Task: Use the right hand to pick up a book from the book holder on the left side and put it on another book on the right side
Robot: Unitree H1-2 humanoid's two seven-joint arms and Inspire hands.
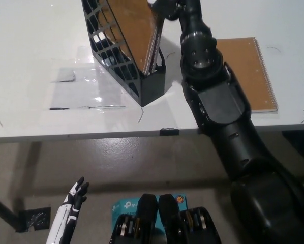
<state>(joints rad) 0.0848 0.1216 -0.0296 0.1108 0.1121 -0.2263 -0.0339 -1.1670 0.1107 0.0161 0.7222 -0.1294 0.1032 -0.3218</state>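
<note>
Head view shows the black right hand (pixel 168 7) pinching the top of the brown book (pixel 133 28) standing in the book holder (pixel 122 51) mid-tabletop. Next comes lifting it clear toward the flat notebook (pixel 247 71) at the right edge. White left hand (pixel 70 209) rests low, fingers apart.

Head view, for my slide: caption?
Black right hand at the book in the holder; second book flat.

White table (pixel 35 46) bears book holder (pixel 119 66), notebook (pixel 248 71)
</note>
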